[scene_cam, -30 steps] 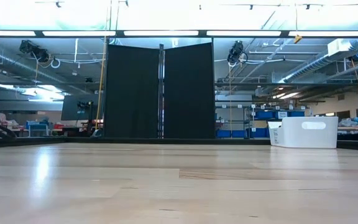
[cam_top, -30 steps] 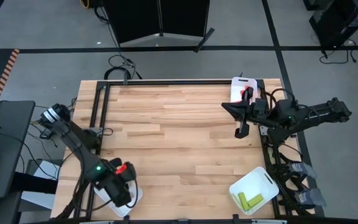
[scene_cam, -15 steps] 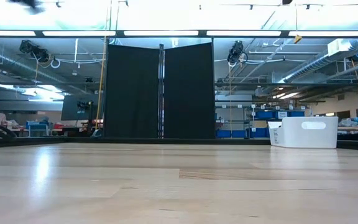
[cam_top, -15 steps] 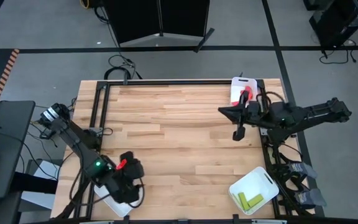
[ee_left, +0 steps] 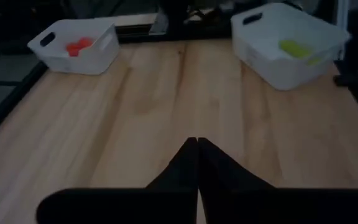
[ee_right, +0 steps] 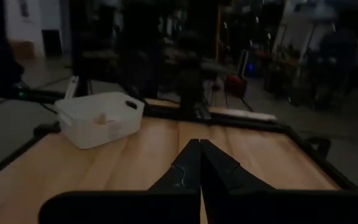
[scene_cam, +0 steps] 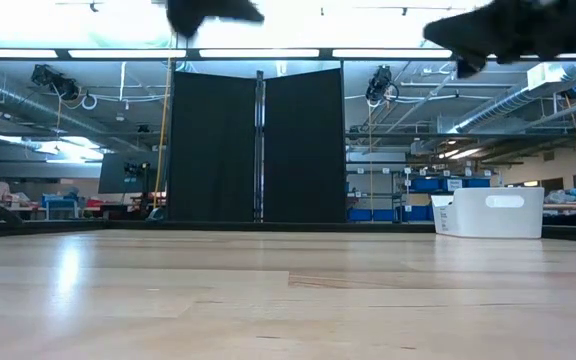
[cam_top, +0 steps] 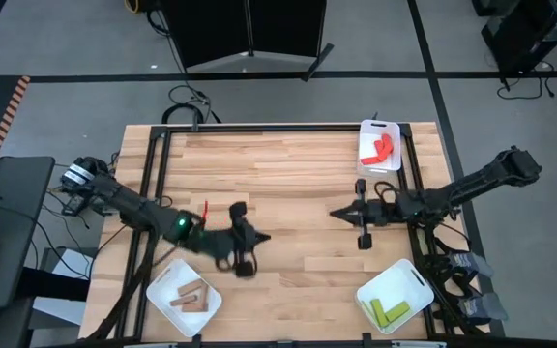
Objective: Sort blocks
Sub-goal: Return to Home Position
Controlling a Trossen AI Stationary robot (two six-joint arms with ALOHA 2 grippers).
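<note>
All blocks lie in white trays at the table's corners. Red blocks (cam_top: 381,148) fill the far right tray (cam_top: 366,130), yellow-green blocks (cam_top: 388,311) the near right tray (cam_top: 401,275), brown blocks (cam_top: 192,299) the near left tray (cam_top: 165,286). My left gripper (cam_top: 263,237) hangs shut above the table's middle, holding nothing; its wrist view shows the shut fingertips (ee_left: 197,144), with the red blocks (ee_left: 76,46) and yellow-green blocks (ee_left: 294,47) beyond. My right gripper (cam_top: 334,214) faces it from the right, also shut and empty (ee_right: 199,145), looking toward the brown blocks (ee_right: 104,118).
Bare wooden tabletop (cam_top: 288,174) lies between the trays and under both grippers. A dark metal frame (cam_top: 153,174) borders the table. In the low view both arms show only as dark shapes at the top (scene_cam: 213,10), and a white tray (scene_cam: 493,212) stands at the far right.
My left gripper has swung from above the near left tray toward the table's middle, uncovering the brown blocks. My right gripper has moved from beside the far right tray toward the near edge and the table's middle, so the two grippers now face each other.
</note>
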